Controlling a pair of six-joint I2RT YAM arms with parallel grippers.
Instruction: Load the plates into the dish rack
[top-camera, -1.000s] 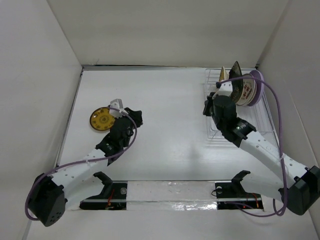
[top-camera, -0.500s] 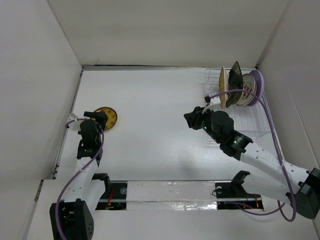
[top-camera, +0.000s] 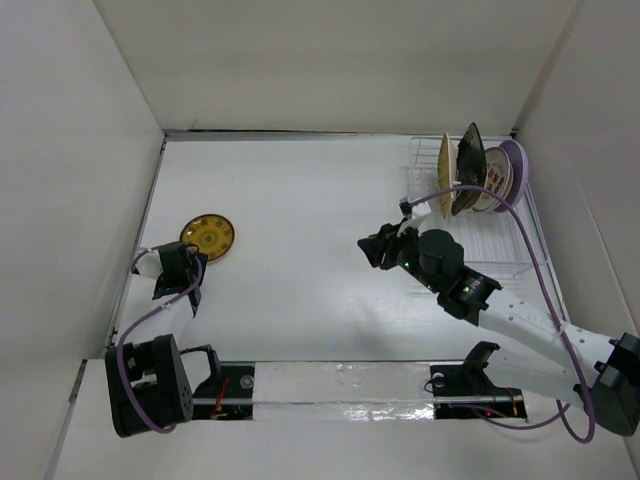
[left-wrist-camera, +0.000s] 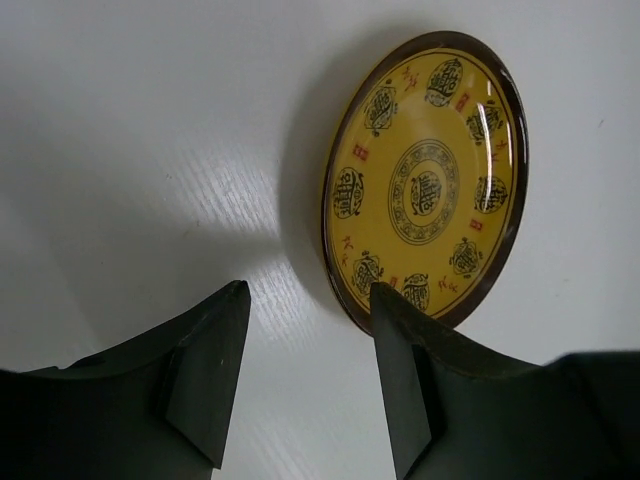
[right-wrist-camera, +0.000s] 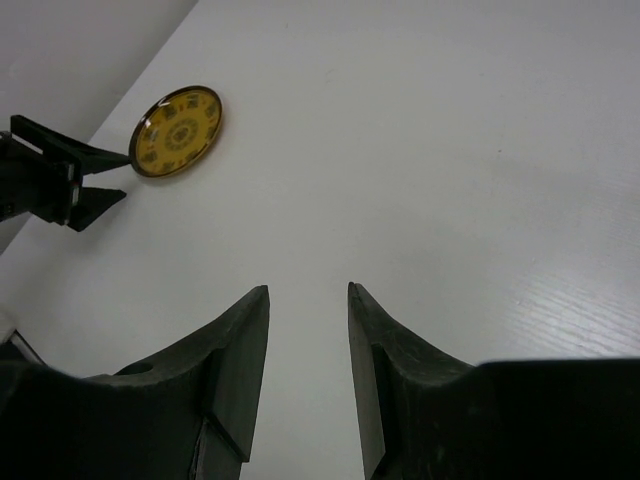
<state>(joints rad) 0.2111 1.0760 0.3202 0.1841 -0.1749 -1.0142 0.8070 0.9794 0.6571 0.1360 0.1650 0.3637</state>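
Observation:
A brown-gold round plate (top-camera: 207, 237) lies flat on the table at the left, also in the left wrist view (left-wrist-camera: 425, 180) and small in the right wrist view (right-wrist-camera: 180, 131). My left gripper (top-camera: 188, 262) sits just near of the plate, open (left-wrist-camera: 308, 300), with only bare table between its fingers; the right finger (left-wrist-camera: 400, 370) overlaps the plate's near rim. The dish rack (top-camera: 500, 250) stands at the back right, holding a yellow plate (top-camera: 446, 170), a black plate (top-camera: 470, 165), a white red-flowered plate (top-camera: 493, 180) and a lavender plate (top-camera: 515, 165) upright. My right gripper (top-camera: 370, 246) hovers left of the rack, open and empty (right-wrist-camera: 308, 290).
White walls enclose the table on the left, back and right. The left gripper (right-wrist-camera: 60, 180) shows at the left edge of the right wrist view. Purple cables loop along both arms. The arm bases stand at the near edge.
The left arm has drawn back to the near left and its gripper has opened beside the brown-gold plate. The right gripper has left the rack, moved left and opened.

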